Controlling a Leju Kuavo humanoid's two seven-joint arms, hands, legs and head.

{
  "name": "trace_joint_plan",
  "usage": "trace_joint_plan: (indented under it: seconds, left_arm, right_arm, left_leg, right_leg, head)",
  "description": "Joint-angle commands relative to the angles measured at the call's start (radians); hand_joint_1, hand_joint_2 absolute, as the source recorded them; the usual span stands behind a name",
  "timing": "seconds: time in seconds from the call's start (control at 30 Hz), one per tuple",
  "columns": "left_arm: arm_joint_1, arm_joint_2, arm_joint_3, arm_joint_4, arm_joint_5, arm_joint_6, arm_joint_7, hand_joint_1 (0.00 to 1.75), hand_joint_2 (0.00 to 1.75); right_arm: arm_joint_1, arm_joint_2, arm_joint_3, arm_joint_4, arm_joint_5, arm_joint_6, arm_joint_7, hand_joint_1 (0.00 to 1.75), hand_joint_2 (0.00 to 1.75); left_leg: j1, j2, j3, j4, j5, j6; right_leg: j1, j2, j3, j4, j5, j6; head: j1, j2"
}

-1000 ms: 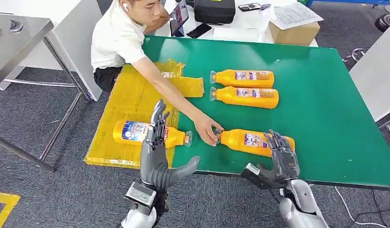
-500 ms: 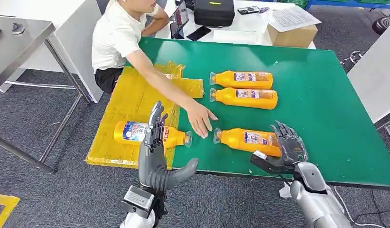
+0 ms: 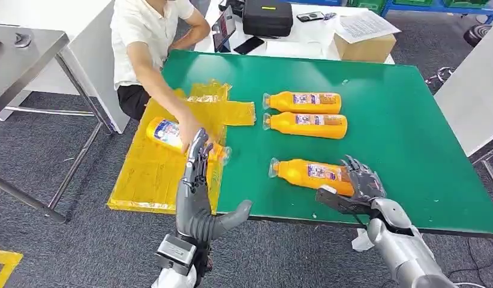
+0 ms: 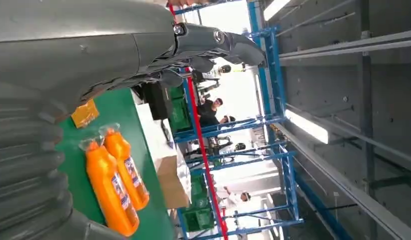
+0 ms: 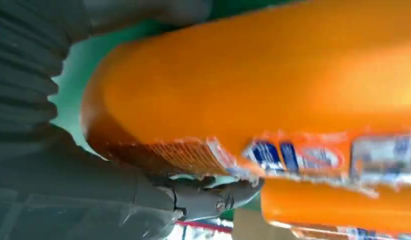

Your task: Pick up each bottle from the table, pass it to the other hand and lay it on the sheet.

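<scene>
Right hand (image 3: pixel 363 183) fingers wrap base of near bottle (image 3: pixel 310 173) on bench (image 3: pixel 412 120); grip unconfirmed. Left hand (image 3: pixel 199 195) spread, empty. Bottle likely full, heavy, slick; grasp mid-body.

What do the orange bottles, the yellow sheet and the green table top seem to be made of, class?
Orange bottles: likely glossy plastic, with printed wrap labels, soft highlights and clear caps.
Yellow sheet: thin plastic film or bag, probably; it looks crinkled and shiny.
Green table top: a matt, even surface with a dark edge, perhaps a coated board or mat; the pictures leave it open.
</scene>
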Motion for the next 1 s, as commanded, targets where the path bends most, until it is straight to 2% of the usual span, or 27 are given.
trace_joint_plan:
  seconds: [0.03,0.07,0.13,0.33,0.43,0.5,0.53,0.6,0.7,0.73,0.77,0.8,0.87,0.9,1.0]
  left_arm:
    - [-0.013,0.026,-0.032,0.024,0.005,-0.016,0.015,0.00,1.75]
    - [-0.019,0.032,-0.038,0.027,0.004,-0.023,0.017,0.00,1.75]
    - [-0.015,0.029,-0.037,0.025,0.005,-0.032,0.020,0.00,1.75]
    - [-0.025,0.036,-0.039,0.028,0.001,-0.035,0.020,0.00,1.75]
    - [-0.027,0.040,-0.043,0.027,0.003,-0.042,0.023,0.00,1.75]
    - [-0.024,0.034,-0.034,0.028,0.009,-0.038,0.024,0.00,1.75]
    - [-0.021,0.028,-0.023,0.031,0.023,-0.033,0.026,0.00,1.75]
    - [-0.012,0.018,0.012,0.058,0.105,-0.046,0.064,0.00,1.75]
    - [0.038,0.006,0.116,0.139,0.451,-0.197,0.264,0.00,1.75]
    - [0.047,0.011,0.118,0.155,0.461,-0.214,0.242,0.00,1.75]
    - [0.051,0.013,0.117,0.164,0.464,-0.221,0.229,0.00,1.75]
    - [0.053,0.013,0.116,0.166,0.466,-0.222,0.226,0.00,1.75]
    - [0.057,0.009,0.122,0.166,0.513,-0.227,0.258,0.00,1.75]
    - [0.056,0.025,0.113,0.187,0.553,-0.236,0.283,0.00,1.75]
    - [0.070,0.048,0.093,0.234,0.640,-0.320,0.303,0.00,1.75]
  right_arm:
    - [0.035,-0.021,0.031,0.148,-0.086,0.125,-0.030,1.75,1.75]
    - [0.032,-0.024,0.034,0.153,-0.093,0.142,-0.018,1.75,1.75]
    - [0.034,-0.038,0.048,0.157,-0.096,0.167,0.000,1.75,1.75]
    - [0.049,-0.046,0.046,0.159,-0.108,0.176,0.000,1.75,1.75]
    - [0.098,-0.042,-0.002,0.116,-0.207,0.204,-0.073,1.75,1.75]
    - [0.153,-0.020,-0.060,0.046,-0.317,0.199,-0.147,1.75,1.75]
    - [0.171,-0.008,-0.072,0.015,-0.340,0.193,-0.159,1.75,1.75]
    - [0.214,0.033,-0.113,-0.095,-0.396,0.160,-0.178,1.75,1.75]
    - [0.264,0.102,-0.163,-0.283,-0.525,0.189,-0.240,1.75,1.75]
    - [0.266,0.110,-0.157,-0.308,-0.527,0.193,-0.217,1.75,1.75]
    - [0.268,0.111,-0.153,-0.319,-0.526,0.194,-0.206,1.75,1.75]
    - [0.269,0.110,-0.152,-0.323,-0.527,0.195,-0.203,1.75,1.75]
    - [0.267,0.111,-0.156,-0.327,-0.553,0.208,-0.229,1.75,1.75]
    - [0.265,0.133,-0.164,-0.357,-0.612,0.238,-0.284,1.75,1.75]
    - [0.286,0.185,-0.150,-0.485,-0.710,0.295,-0.297,1.75,1.75]
  left_leg:
    - [0.002,-0.005,0.000,-0.002,0.002,-0.002]
    - [0.002,-0.005,0.003,-0.003,0.004,0.002]
    - [0.002,-0.002,0.005,-0.002,0.002,0.002]
    - [0.003,-0.010,0.007,-0.003,0.002,0.001]
    - [0.003,-0.008,0.008,-0.002,0.001,0.001]
    - [0.003,-0.009,0.010,-0.003,0.000,0.001]
    - [0.004,-0.012,0.010,-0.004,0.000,0.001]
    - [0.004,-0.008,0.012,-0.003,-0.002,0.002]
    - [0.004,-0.003,0.013,-0.003,-0.005,0.002]
    - [0.004,0.002,0.015,-0.005,-0.006,0.000]
    - [0.003,0.001,0.015,-0.005,-0.007,0.000]
    - [0.004,0.008,0.018,-0.007,-0.007,-0.002]
    - [0.003,0.003,0.015,-0.004,-0.007,-0.001]
    - [0.003,0.005,0.013,-0.001,-0.008,-0.001]
    - [0.003,0.006,0.010,-0.003,-0.007,-0.002]
  right_leg:
    - [0.002,-0.005,0.003,-0.003,0.000,-0.002]
    - [0.002,-0.005,0.006,-0.003,0.001,-0.004]
    - [0.002,-0.002,0.008,-0.002,0.001,-0.002]
    - [0.003,-0.008,0.012,-0.004,-0.002,0.000]
    - [0.002,-0.007,0.013,-0.004,-0.003,0.000]
    - [0.003,-0.008,0.016,-0.006,-0.004,0.001]
    - [0.003,-0.010,0.017,-0.008,-0.004,0.000]
    - [0.003,-0.007,0.019,-0.008,-0.004,0.001]
    - [0.004,-0.001,0.020,-0.008,-0.004,0.001]
    - [0.004,0.004,0.028,-0.010,-0.002,0.000]
    - [0.003,0.002,0.028,-0.008,-0.003,0.000]
    - [0.004,0.009,0.029,-0.010,-0.002,-0.002]
    - [0.003,0.004,0.028,-0.007,-0.003,-0.001]
    - [0.003,0.006,0.025,-0.004,-0.004,0.001]
    - [0.003,0.007,0.020,-0.005,-0.003,-0.001]
  head:
    - [0.000,0.000]
    - [0.000,0.000]
    - [0.000,0.000]
    - [0.000,0.000]
    - [0.000,0.000]
    - [0.000,0.000]
    - [0.000,0.000]
    - [0.001,0.000]
    - [0.000,0.000]
    - [0.001,0.000]
    - [0.001,0.000]
    - [0.000,0.000]
    - [0.001,0.000]
    - [-0.001,0.000]
    - [0.000,0.000]
